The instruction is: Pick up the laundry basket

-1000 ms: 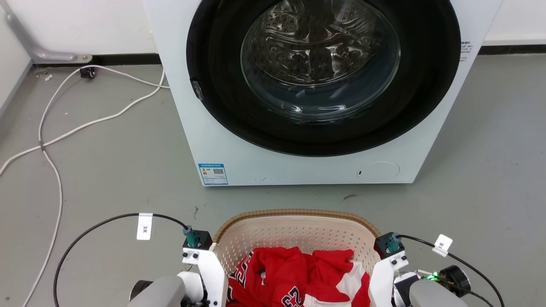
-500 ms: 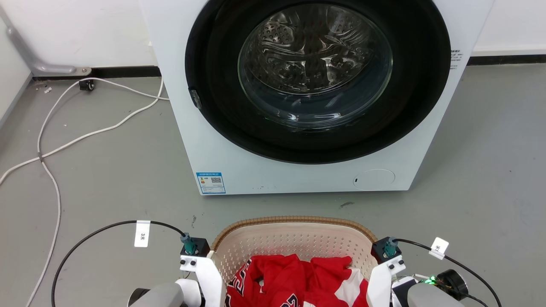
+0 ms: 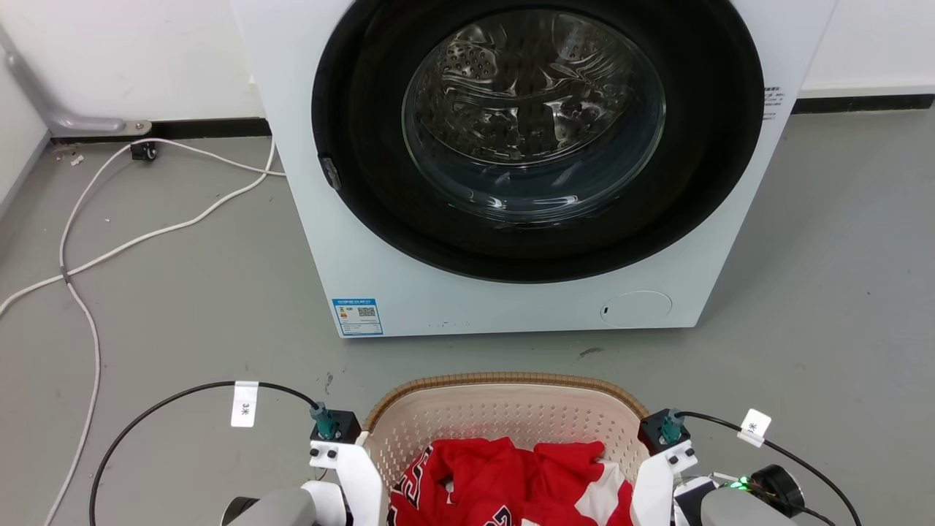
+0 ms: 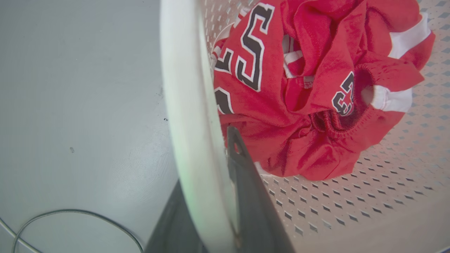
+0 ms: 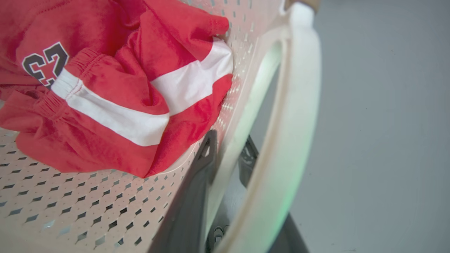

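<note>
Left gripper and right gripper still clamped on basket, same spot before washer; view alone shifted.

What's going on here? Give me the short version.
The robot is gripping the laundry basket from both sides: left hand straddles the left wall, right hand the right wall by its handle, a finger inside and one outside. A red jersey lies in it. It is in front of the washing machine; whether it has left the floor can't be told.
</note>
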You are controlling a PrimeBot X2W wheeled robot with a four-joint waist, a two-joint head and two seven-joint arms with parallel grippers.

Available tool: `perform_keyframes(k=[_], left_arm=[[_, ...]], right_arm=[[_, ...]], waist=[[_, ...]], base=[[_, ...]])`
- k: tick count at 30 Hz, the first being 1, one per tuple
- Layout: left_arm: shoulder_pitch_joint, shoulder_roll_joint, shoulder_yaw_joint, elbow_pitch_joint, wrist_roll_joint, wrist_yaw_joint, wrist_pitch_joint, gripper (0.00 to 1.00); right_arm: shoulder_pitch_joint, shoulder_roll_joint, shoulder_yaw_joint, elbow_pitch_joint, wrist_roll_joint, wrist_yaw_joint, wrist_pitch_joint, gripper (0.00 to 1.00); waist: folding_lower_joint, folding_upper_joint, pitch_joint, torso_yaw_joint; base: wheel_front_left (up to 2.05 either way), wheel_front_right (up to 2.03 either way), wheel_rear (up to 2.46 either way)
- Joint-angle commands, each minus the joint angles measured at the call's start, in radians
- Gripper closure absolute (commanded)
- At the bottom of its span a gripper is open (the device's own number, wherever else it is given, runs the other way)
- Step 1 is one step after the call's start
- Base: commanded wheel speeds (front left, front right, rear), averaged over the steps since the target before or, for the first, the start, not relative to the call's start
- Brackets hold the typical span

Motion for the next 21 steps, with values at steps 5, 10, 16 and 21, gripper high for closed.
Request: perform_keyframes(k=[5,10,16,21], left_arm=[[-0.006,0.005,-0.016,0.001,-0.015,-0.006,-0.014,1.00],[-0.009,0.006,-0.028,-0.001,-0.025,-0.006,-0.017,1.00],[-0.011,0.009,-0.039,-0.001,-0.039,-0.006,-0.021,1.00],[-0.013,0.011,-0.049,-0.001,-0.047,-0.006,-0.023,1.00]], right_arm=[[0.000,-0.012,0.035,0.003,0.023,0.003,-0.007,1.00],[-0.003,-0.015,0.052,0.004,0.043,0.003,-0.007,1.00],[-0.010,-0.015,0.072,0.004,0.062,0.003,-0.008,1.00],[-0.014,-0.015,0.087,0.005,0.079,0.003,-0.007,1.00]], waist=[[0.0000,-0.0001,0.000,0.002],[0.0000,-0.0001,0.000,0.005],[0.0000,-0.0001,0.003,0.004],[0.0000,-0.0001,0.003,0.002]], base=[[0.00,0.00,0.00],[0.00,0.00,0.00],[0.00,0.00,0.00],[0.00,0.00,0.00]])
